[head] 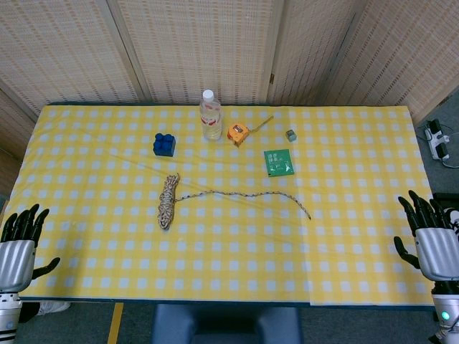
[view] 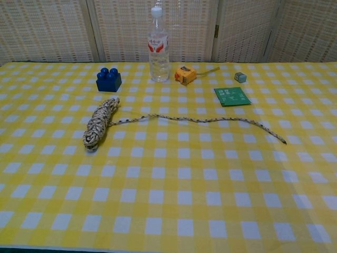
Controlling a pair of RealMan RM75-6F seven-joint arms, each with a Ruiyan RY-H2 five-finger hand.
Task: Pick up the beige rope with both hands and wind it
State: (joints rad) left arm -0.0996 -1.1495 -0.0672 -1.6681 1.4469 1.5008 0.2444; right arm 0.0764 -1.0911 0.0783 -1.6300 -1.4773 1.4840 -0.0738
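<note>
The beige rope lies on the yellow checked tablecloth [head: 237, 244], left of centre. Its wound bundle [head: 168, 201] [view: 100, 123] points toward me, and a loose tail [head: 244, 194] [view: 200, 120] runs right to a frayed end [head: 308, 215] [view: 281, 140]. My left hand [head: 19, 245] hovers at the table's near left corner, fingers spread, holding nothing. My right hand [head: 430, 240] sits at the near right edge, fingers also apart and empty. Both hands are far from the rope. The chest view shows neither hand.
Behind the rope stand a blue toy brick [head: 164, 144] [view: 109, 79], a clear water bottle [head: 211, 115] [view: 158, 45], an orange tape measure [head: 239, 134] [view: 185, 75], a green packet and a small grey-green block [head: 290, 134] [view: 240, 77]. Woven screens back the table.
</note>
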